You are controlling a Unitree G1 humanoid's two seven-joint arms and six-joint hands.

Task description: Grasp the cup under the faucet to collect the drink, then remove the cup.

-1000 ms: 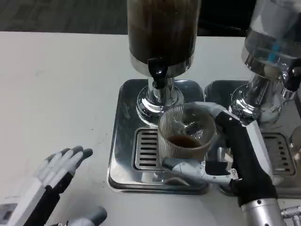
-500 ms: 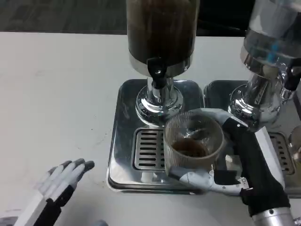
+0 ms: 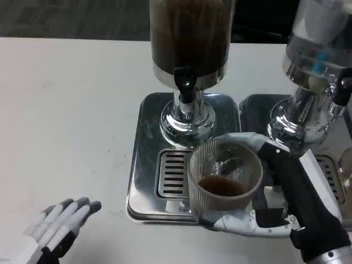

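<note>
A clear ribbed plastic cup [image 3: 224, 181] with a little dark drink in its bottom is above the front of the drip grate [image 3: 172, 174]. My right hand [image 3: 280, 192] grips it, fingers wrapped around its right and front sides. The black faucet [image 3: 185, 82] of the dark drink dispenser [image 3: 191, 38] is behind the cup and to its left, well apart from it. My left hand [image 3: 58, 223] hovers over the white table at the lower left, fingers apart, holding nothing.
The dispenser stands on a shiny steel tray [image 3: 144, 159]. A second dispenser with clear liquid [image 3: 319, 49] and its own tray [image 3: 253, 107] stands on the right, close behind my right forearm. Bare white table [image 3: 66, 110] spreads to the left.
My right hand has drawn the cup toward me and slightly right, away from under the faucet. The left hand has slid back toward the lower left corner.
</note>
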